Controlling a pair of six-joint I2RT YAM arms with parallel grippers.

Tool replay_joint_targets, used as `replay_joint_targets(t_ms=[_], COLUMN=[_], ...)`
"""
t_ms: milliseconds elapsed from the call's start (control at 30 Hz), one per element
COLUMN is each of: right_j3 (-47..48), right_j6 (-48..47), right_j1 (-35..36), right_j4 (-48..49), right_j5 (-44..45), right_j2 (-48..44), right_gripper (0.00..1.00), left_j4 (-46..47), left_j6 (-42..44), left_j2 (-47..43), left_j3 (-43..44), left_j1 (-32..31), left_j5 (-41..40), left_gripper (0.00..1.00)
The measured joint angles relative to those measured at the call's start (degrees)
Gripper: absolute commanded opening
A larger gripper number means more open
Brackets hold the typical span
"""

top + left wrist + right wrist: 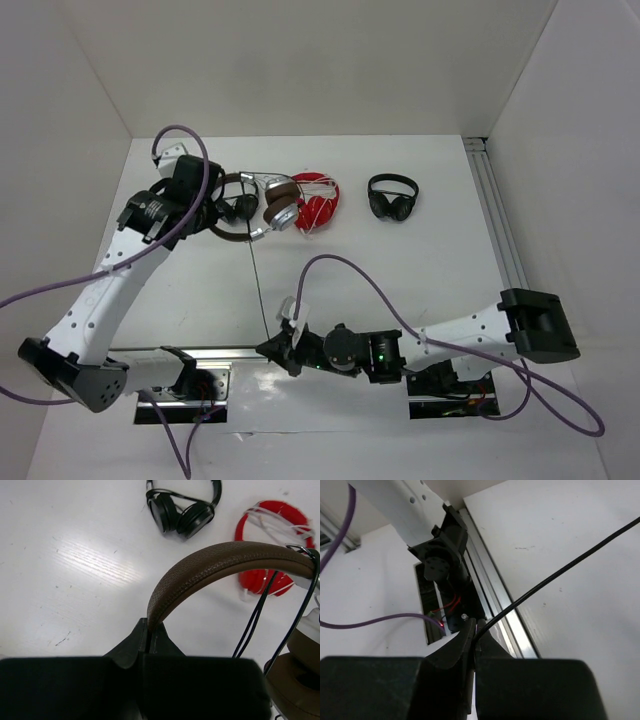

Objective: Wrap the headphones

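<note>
Nearest, by the front edge of the white bench [420, 270], the right tool [474, 631] has its 2 fingers pressed together on the thin black cable [560, 575]. (The wrist view shows the strand vanishing into the seam between them, above a silver aluminium rail [495, 605].) From that pinch the cable runs straight across the bench toward the far left, so its long axis lies near-to-far and leans a little left.

At the far end are the over-ear headphones [272, 212] with silver-and-brown ear cups. The left tool [148, 632] is clamped shut on the middle of their brown padded headband [225, 560]. Black strands hang off the band beside an ear cup.

So the left arm is at the headphones, and the right tool holds the free run well apart on the near side. The coming move probably turns on carrying that pinch away from the bases, up to the band and round it.

Farther right lie a round red pair with white cord [318, 200], just beside the headphones, and a small black pair [393, 197].
</note>
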Motion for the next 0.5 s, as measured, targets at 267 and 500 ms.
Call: replay_joint_targets(t_ms=[267, 500], right_j3=[9.5, 23.5], right_j6=[-5.4, -11.4], right_j1=[7.6, 7.8], right_j4=[-18.4, -34.8], right_j5=[13.2, 14.8], right_j2=[-1.3, -1.3], right_gripper=[0.00, 0.00], left_j4=[3.7, 6.8], left_j6=[5.7, 7.8], left_j2=[2.1, 2.3], left_j3=[-7.8, -15.3], left_j1=[2.3, -5.2], left_j5=[6.1, 6.4], left_gripper=[0.00, 0.00])
